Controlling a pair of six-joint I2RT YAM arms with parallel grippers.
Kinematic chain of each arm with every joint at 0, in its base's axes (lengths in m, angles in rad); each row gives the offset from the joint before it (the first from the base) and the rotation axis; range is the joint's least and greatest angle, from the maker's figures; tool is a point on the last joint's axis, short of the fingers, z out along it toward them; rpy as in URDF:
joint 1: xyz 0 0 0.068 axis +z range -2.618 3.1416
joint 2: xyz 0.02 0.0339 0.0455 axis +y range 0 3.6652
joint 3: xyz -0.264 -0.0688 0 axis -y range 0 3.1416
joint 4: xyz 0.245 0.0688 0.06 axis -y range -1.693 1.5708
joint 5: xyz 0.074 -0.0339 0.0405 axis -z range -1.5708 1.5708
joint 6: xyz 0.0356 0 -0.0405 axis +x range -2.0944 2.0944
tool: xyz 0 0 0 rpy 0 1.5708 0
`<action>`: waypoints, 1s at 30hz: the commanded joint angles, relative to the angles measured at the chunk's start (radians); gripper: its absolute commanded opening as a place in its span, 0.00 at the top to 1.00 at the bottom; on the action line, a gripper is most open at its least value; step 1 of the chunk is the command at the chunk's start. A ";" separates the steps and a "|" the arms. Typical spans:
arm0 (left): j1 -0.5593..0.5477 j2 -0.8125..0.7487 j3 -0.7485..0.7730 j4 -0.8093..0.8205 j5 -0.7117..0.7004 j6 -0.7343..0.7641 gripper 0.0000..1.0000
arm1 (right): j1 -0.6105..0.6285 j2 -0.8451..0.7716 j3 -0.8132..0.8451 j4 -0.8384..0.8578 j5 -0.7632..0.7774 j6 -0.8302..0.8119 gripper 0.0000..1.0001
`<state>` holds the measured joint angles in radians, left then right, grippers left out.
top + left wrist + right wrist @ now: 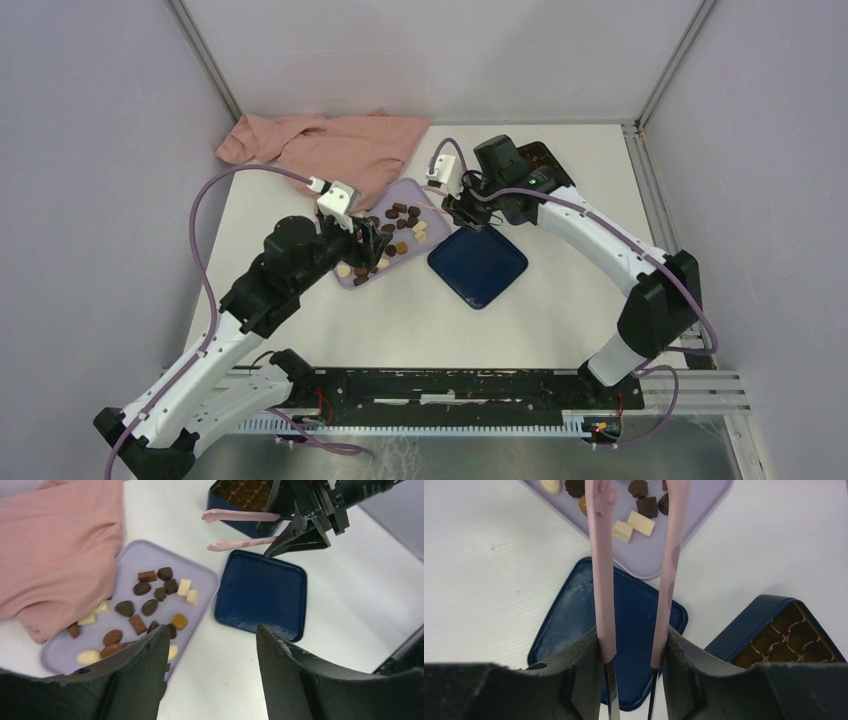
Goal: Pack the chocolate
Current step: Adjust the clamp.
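Small chocolate (150,607) pieces in brown, dark and cream lie loose on a flat lilac tray (135,555).
The left end effector (212,645) hangs over the tray, its black fingers spread wide with nothing between them. The right end effector (631,650) pinches slim pink tongs (601,580) over a glossy square blue lid (262,590), with the grid-lined box (774,630) beside it.

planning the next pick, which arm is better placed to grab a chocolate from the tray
Right: its jaws hold the tongs, tips pointing at the chocolates, box close by. Left jaws are empty.
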<state>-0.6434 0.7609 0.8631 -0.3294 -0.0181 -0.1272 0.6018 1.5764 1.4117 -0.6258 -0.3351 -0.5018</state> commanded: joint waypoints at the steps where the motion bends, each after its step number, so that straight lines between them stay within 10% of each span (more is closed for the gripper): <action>1: 0.006 -0.011 0.044 -0.040 -0.134 0.113 0.30 | 0.009 0.119 0.127 -0.094 0.107 -0.073 0.53; 6: 0.066 -0.023 0.007 -0.001 -0.235 0.151 0.26 | 0.021 0.251 0.232 -0.156 0.149 -0.101 0.54; 17: 0.432 0.033 -0.094 0.092 0.164 -0.048 0.26 | 0.044 0.432 0.386 -0.240 0.113 -0.120 0.54; 30: 0.450 0.024 -0.155 0.062 0.113 0.020 0.26 | 0.045 0.561 0.474 -0.384 0.241 -0.200 0.54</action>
<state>-0.1978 0.7902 0.6991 -0.3038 0.0864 -0.1139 0.6441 2.1235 1.8435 -0.9512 -0.1539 -0.6621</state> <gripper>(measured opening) 0.740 0.469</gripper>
